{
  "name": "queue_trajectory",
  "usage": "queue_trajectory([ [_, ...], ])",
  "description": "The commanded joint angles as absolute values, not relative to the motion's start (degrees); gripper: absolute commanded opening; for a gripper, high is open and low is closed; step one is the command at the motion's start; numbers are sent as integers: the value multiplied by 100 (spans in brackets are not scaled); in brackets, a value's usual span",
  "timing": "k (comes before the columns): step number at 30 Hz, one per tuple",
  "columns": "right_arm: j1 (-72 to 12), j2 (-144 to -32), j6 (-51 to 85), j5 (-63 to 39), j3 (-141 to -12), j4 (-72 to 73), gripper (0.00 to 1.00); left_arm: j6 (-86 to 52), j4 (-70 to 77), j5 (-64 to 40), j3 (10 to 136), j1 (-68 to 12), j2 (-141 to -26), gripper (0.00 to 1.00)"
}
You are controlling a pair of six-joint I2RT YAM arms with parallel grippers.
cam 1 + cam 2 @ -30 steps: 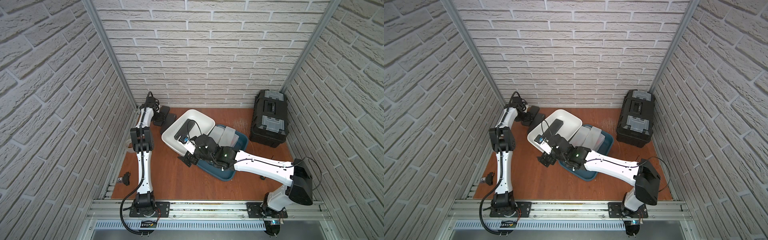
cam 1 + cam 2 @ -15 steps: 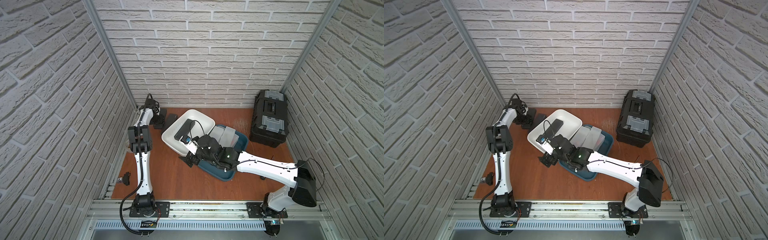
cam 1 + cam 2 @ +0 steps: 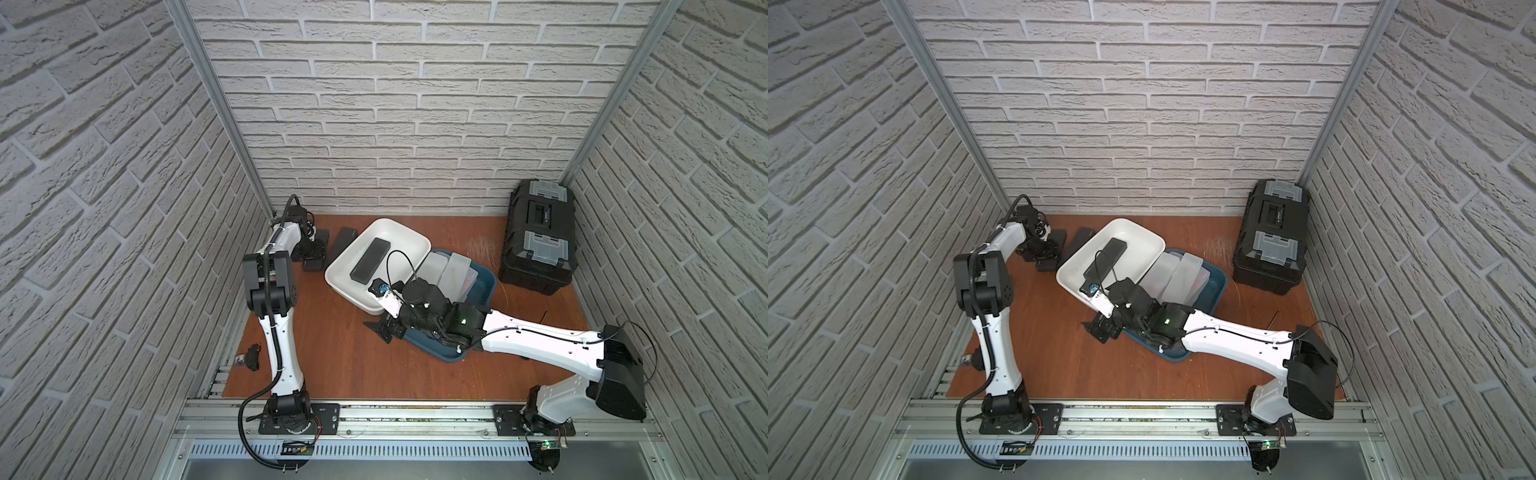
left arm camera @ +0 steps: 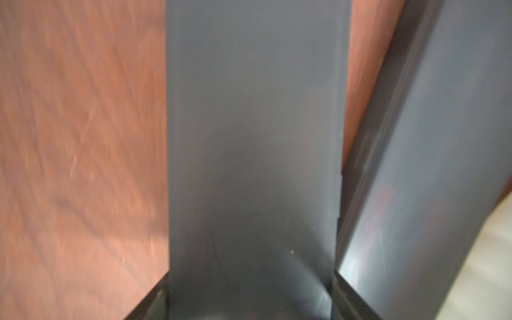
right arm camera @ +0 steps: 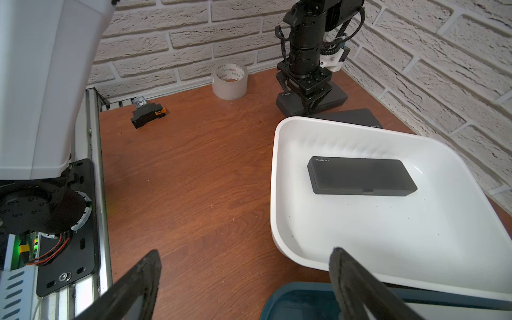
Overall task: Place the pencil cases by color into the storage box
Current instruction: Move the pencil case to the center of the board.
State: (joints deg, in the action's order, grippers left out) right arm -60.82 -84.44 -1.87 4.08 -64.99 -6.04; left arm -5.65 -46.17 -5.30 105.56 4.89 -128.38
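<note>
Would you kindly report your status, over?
Left pincer shut on black pencil case, back left of table. Right pincer open, empty. Another black case in white tray. Loose black case lies between grip and tray.

You had a black toolbox (image 3: 538, 237) standing shut in the far right corner of the wooden tabletop (image 3: 332, 361), close to the brick wall (image 3: 395, 104). A clear tape roll (image 5: 230, 81) stood on end at the tabletop's edge by the wall. A small black part with an orange tab (image 5: 148, 115) lay at the tabletop's left edge. An aluminium rail (image 3: 415, 415) ran along its near edge.
</note>
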Motion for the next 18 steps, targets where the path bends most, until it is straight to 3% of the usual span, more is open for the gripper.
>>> queue_trajectory([
  [1,-6142,-8251,-68,387,-6323,-173,95,-606,-4614,-459,10089,529,-12299,72],
  [8,-6144,-8453,-61,190,-6353,-35,95,-682,-4836,-398,9724,501,-11843,77],
  [16,-6150,-8367,-91,290,-6359,-148,95,-589,-5317,-398,10566,510,-12611,80],
  [18,-6148,-8376,-97,275,-6380,-176,95,-578,-5260,-338,10682,511,-12725,84],
])
